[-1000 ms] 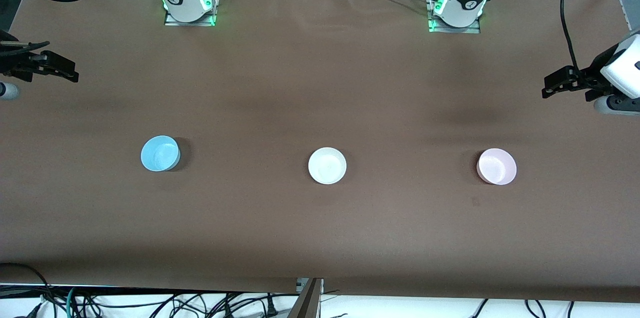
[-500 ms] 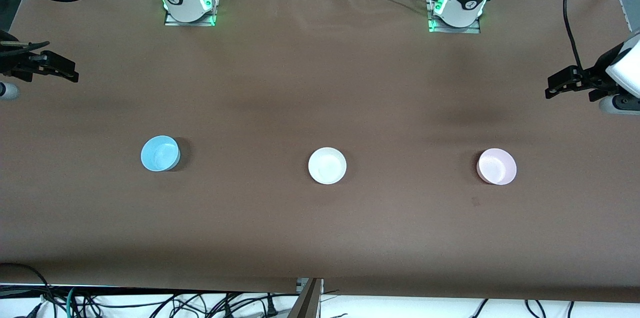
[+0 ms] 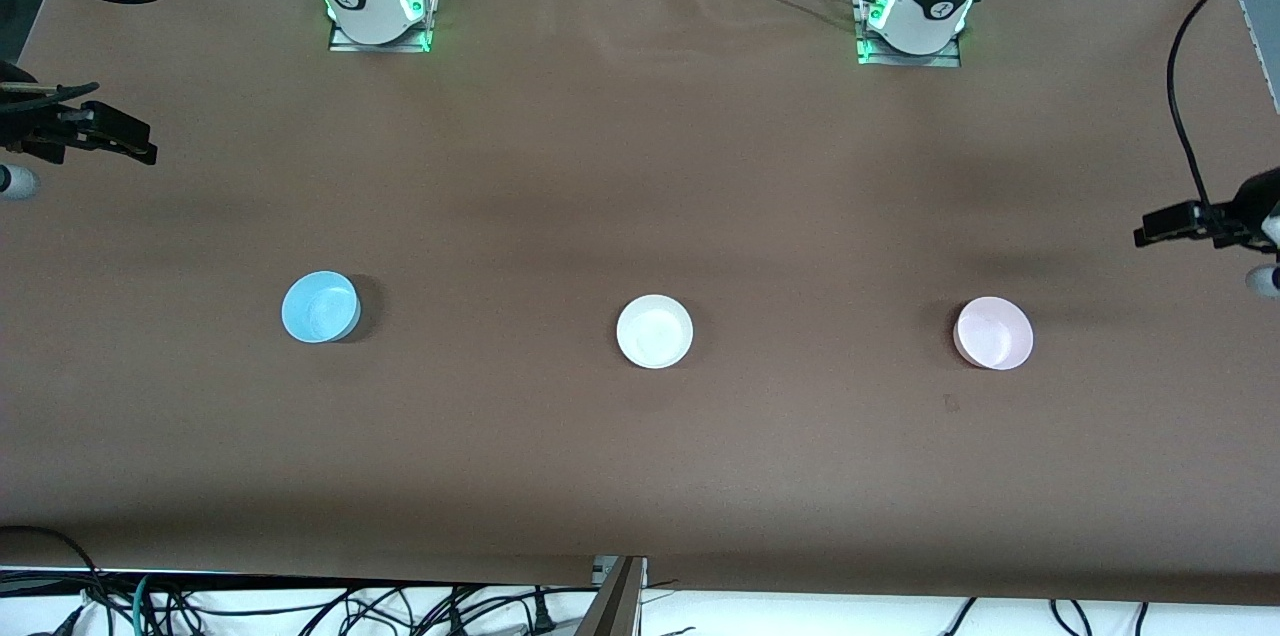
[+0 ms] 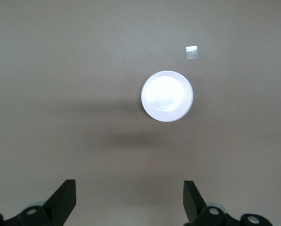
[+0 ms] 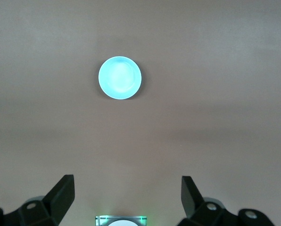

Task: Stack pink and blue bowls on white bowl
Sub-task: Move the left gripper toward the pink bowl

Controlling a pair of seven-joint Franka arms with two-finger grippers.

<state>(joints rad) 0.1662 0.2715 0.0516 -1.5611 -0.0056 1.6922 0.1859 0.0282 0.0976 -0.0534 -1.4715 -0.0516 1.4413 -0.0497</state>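
Observation:
Three bowls stand in a row across the table. The blue bowl [image 3: 320,307] is toward the right arm's end, the white bowl [image 3: 654,331] is in the middle, and the pink bowl [image 3: 994,333] is toward the left arm's end. My left gripper [image 3: 1150,228] hangs open in the air at the table's end, apart from the pink bowl. In the left wrist view that bowl [image 4: 167,95] looks washed pale, with the open left gripper [image 4: 129,200] holding nothing. My right gripper [image 3: 135,138] waits open at the other end. The right wrist view shows the blue bowl [image 5: 119,77] and the empty right gripper [image 5: 126,197].
The brown table cover [image 3: 640,166] is bare between the bowls and the arm bases [image 3: 378,1]. A small shiny mark [image 4: 191,52] lies on the cover beside the pink bowl. Cables run along the table's front edge [image 3: 300,606].
The left gripper has drifted toward the table's end and lower in the front view. The right arm and all three bowls have not moved.

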